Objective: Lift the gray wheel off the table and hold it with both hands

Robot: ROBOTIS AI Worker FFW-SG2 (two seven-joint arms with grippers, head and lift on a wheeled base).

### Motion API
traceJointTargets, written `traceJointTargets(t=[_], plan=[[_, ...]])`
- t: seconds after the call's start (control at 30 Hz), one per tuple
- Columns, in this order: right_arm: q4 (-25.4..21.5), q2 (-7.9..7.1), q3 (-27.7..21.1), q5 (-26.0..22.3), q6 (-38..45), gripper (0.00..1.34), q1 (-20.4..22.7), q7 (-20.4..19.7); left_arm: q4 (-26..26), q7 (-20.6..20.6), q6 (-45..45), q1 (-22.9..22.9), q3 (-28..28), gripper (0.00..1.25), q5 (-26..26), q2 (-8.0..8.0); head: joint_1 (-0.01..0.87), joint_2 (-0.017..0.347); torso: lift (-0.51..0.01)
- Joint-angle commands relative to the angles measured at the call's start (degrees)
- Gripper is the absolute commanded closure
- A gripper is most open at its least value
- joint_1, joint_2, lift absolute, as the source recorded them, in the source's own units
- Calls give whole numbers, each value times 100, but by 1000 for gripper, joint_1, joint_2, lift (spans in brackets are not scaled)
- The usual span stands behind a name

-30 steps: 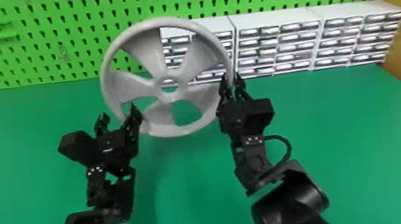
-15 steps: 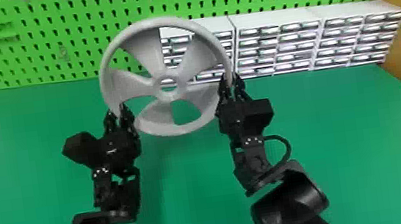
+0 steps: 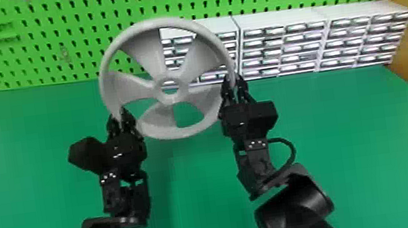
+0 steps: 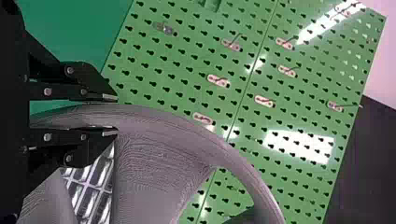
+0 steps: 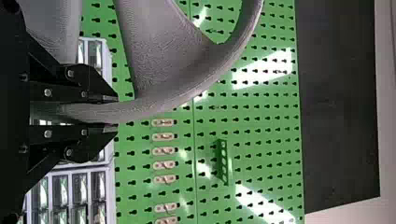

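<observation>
arms (image 3: 257,163) black | housings (image 3: 291,205) rounded | right-wrist cable (image 3: 293,149) black, looped | bracket screws (image 3: 257,145) silvery

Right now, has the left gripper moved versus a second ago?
Yes: the left gripper has shifted slightly right, sideways closer to the white drawer cabinets in the head view.

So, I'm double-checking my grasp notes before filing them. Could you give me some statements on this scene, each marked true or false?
1. The left pincer has the rim of the gray wheel between its fingers. True.
2. The right pincer grips the wheel's hub. False: it is on the rim.
3. The wheel has three spokes. False: it has five.
4. The pegboard behind the wheel is green. True.
5. The drawer units stand in front of the wheel. False: they stand behind it.
</observation>
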State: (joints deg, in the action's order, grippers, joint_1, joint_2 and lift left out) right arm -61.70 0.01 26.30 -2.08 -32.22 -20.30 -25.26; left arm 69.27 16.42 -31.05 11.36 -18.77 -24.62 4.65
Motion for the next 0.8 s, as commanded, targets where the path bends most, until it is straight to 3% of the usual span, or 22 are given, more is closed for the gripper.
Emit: traceJointTargets(t=[0.0, 0.43, 0.77], plan=[[0, 4, -2, 14, -3, 1216, 0, 4, -1, 28, -15, -3, -4, 966, 1, -43, 711, 15, -98], [0, 4, 16, 32, -56, 1216, -9, -14, -1, 380, -103, -3, -48, 980, 72, -78, 711, 15, -98], [0, 4, 24, 32, -91, 1216, -9, 4, -1, 398, -138, -3, -31, 981, 72, -122, 711, 15, -98]])
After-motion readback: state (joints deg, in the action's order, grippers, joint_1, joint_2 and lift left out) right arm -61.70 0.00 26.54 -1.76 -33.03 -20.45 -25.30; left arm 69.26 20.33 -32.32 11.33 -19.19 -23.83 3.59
